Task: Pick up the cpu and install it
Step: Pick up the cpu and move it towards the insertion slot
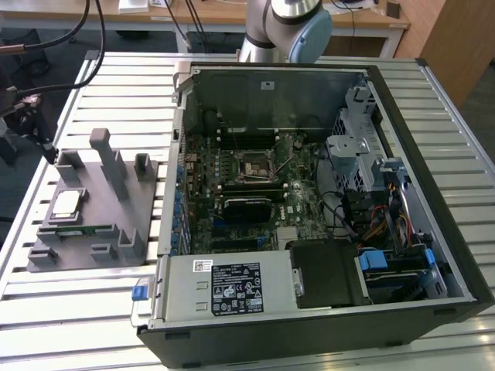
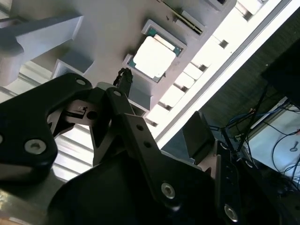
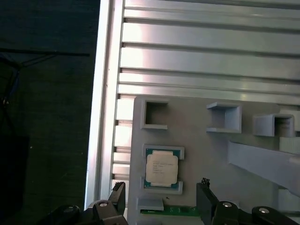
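One cpu (image 1: 66,203) in exterior view — lies flat in grey holder (image 1: 131,205) on slatted table (image 1: 77,309), at exterior view's left, well apart from open computer case (image 1: 309,193). Underside hidden.

First wrist view: cpu (image 3: 161,168) seated between small locating blocks; gripper (image 3: 161,199) spread wide, empty, near chip, not touching. Likely light, stiff, thin, slick on top, fragile beneath — take by opposite rim edges. Gripper partly cut off.

Second wrist view: glare washes out cpu (image 2: 154,56) top; gripper (image 2: 161,110) body blocks much of holder.
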`<state>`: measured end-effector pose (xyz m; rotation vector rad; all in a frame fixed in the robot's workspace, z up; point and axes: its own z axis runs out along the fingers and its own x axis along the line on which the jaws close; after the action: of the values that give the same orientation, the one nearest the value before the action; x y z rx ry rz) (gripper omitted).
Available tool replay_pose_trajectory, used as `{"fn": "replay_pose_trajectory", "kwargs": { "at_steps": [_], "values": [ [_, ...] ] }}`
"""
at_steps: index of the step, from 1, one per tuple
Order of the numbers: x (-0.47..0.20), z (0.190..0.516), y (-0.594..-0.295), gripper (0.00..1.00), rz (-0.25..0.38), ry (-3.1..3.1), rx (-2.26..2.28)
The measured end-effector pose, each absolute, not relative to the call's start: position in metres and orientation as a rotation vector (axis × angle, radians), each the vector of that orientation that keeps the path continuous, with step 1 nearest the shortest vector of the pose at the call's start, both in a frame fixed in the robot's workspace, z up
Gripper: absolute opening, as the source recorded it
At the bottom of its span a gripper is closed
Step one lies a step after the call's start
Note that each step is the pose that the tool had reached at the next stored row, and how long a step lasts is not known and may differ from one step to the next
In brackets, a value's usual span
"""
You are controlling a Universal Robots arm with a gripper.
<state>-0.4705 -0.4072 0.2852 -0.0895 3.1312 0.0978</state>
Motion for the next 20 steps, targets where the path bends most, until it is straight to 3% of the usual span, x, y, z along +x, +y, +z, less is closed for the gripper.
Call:
{"fn": "replay_pose_trajectory", "kwargs": {
  "at_steps": [20],
  "values": [
    [-0.463, 0.257, -0.407, 0.7, 0.099, 3.132, -0.088]
  ]
}}
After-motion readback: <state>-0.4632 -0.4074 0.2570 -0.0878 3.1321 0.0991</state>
